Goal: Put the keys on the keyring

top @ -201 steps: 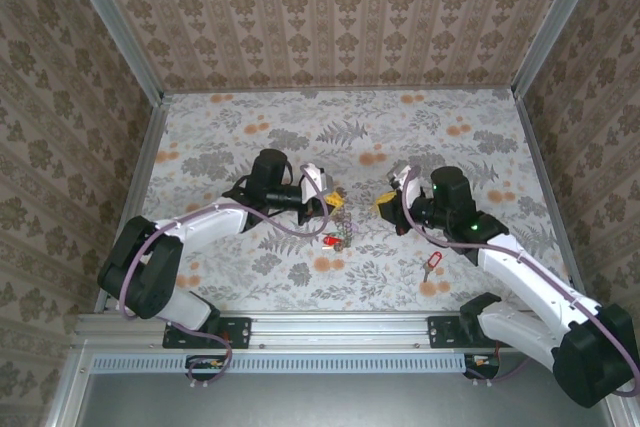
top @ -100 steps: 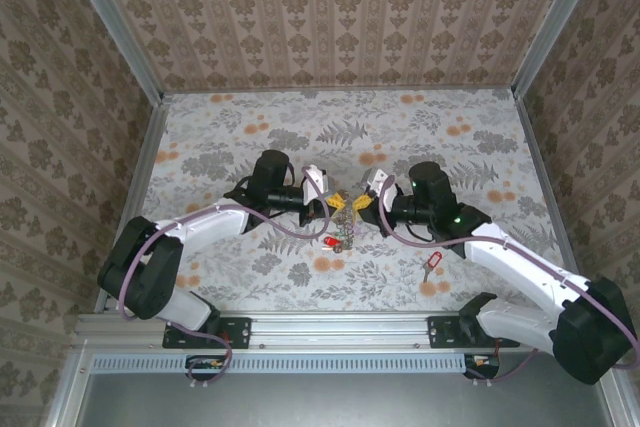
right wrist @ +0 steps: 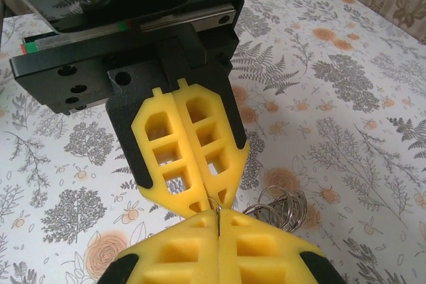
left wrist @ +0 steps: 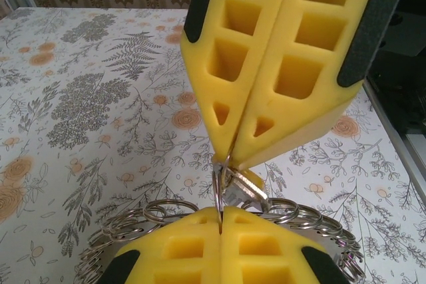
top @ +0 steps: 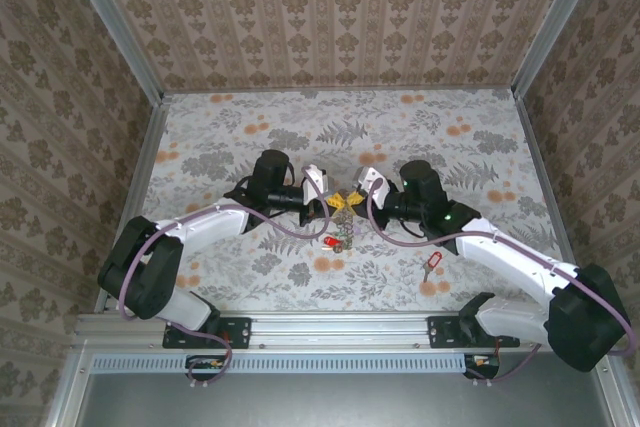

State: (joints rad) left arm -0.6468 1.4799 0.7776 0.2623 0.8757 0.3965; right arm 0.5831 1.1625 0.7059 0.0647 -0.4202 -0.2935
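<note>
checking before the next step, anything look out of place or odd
One red-tagged key lies alone on the table near the right arm, apart from the keyring that the left gripper pinches and the right gripper touches with its closed tips. Nothing looks damaged.

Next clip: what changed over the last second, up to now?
The right gripper swung left across the table until it met the left gripper tip to tip; its closed tips now touch a ring of the keyring. The left gripper stayed put holding the keyring, its tagged keys hanging below, and the red-tagged key stayed where it lay on the table.
</note>
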